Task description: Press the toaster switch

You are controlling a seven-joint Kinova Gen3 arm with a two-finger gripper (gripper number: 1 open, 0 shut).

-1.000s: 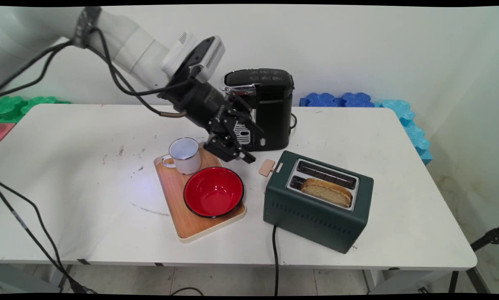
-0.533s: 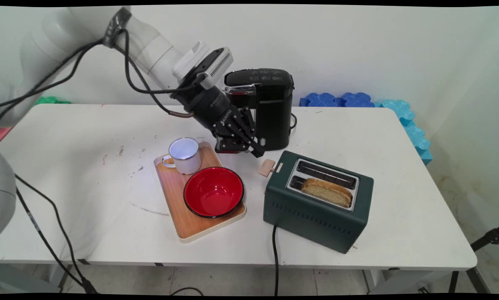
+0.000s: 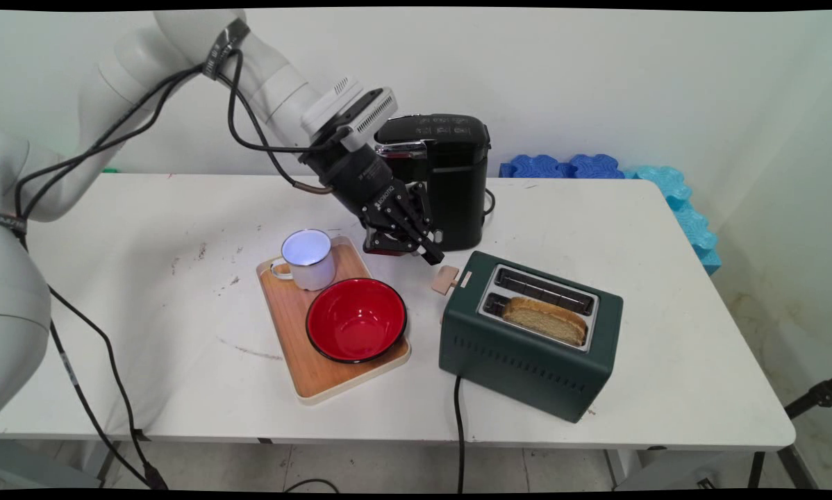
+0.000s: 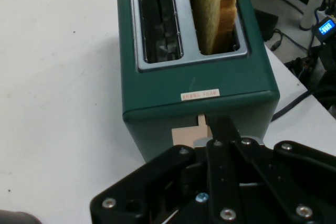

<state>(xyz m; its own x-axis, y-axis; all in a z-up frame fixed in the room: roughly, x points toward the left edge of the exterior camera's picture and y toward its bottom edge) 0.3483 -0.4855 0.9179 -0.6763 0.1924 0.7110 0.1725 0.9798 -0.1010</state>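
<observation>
A dark green two-slot toaster (image 3: 527, 351) stands right of centre on the white table, with a slice of bread (image 3: 546, 319) upright in its near slot. Its tan lever (image 3: 446, 279) sticks out of the left end. My gripper (image 3: 432, 255) is shut and empty, its tips just above and left of the lever, apart from it. In the hand view the toaster (image 4: 199, 85) fills the top, the bread (image 4: 215, 9) sits in the right slot, and my gripper (image 4: 223, 125) points at the lever (image 4: 185, 136) just beyond its tips.
A black coffee machine (image 3: 454, 184) stands right behind the gripper. Left of the toaster a wooden tray (image 3: 292, 326) carries a white mug (image 3: 308, 258) and a red bowl (image 3: 355, 319). The toaster's black cord (image 3: 458, 423) runs off the front edge. Blue foam mats (image 3: 596, 167) lie at the back right.
The gripper has moved a little, mainly down, near the toaster's lever, and the wrist has turned. Nothing on the table has moved.
</observation>
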